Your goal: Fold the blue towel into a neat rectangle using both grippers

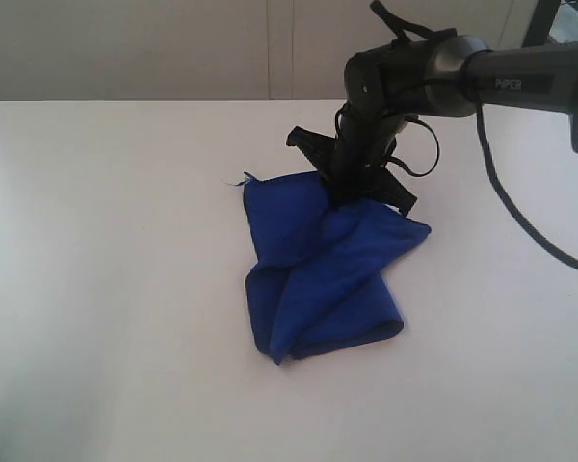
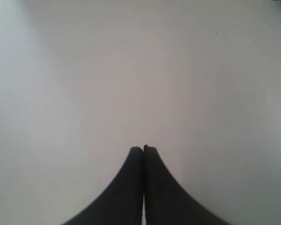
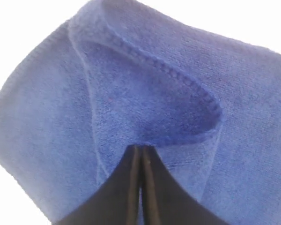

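**Securing a sound pinch before the first fold**

Finding: the royal-blue fleecy towel point(image 1: 318, 279) lies bunched in overlapping folds at the middle of the white table top point(image 1: 106, 241), far from a rectangle.

The right gripper point(image 1: 345, 198) stands nose-down at the towel's far edge. Its jaws are clenched together, tips pressed into the pile beside a stitched hem point(image 3: 178, 75). Whether any layer is caught between them cannot be told from the wrist view.

The left gripper point(image 2: 143, 149) is also clenched, empty, over bare table, well apart from the cloth.

Recommendation:
- Confirm the pinch with a small, slow lift.
- If cloth rises, draw that edge outward to flatten the heap.
- Bring the left gripper in to take the neighbouring corner.
- Avoid taking two layers at once, which would carry the tangle into the fold.
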`<action>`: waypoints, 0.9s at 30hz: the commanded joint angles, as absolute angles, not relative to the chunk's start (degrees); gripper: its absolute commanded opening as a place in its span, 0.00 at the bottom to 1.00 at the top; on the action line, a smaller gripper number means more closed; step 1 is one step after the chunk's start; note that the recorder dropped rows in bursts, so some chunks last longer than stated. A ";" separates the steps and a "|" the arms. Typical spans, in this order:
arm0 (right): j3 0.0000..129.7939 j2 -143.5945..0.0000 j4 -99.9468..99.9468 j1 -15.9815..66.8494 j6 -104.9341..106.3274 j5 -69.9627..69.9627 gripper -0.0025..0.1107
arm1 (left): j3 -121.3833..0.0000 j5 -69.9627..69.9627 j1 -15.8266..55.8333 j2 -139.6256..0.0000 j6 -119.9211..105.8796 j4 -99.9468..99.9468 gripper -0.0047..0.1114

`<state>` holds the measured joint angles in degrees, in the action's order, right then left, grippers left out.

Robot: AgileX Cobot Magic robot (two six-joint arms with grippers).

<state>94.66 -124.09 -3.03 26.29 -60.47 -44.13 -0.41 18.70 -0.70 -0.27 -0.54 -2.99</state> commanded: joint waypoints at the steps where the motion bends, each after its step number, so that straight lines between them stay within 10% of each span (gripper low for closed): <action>1: 94.61 -122.76 -4.45 26.21 -60.81 -44.06 0.02 | 0.00 19.26 -0.89 0.00 0.00 -3.01 0.04; 27: 94.53 -115.61 -16.03 24.57 -33.04 -53.92 0.02 | 0.00 19.26 -0.89 0.00 0.00 -3.01 0.04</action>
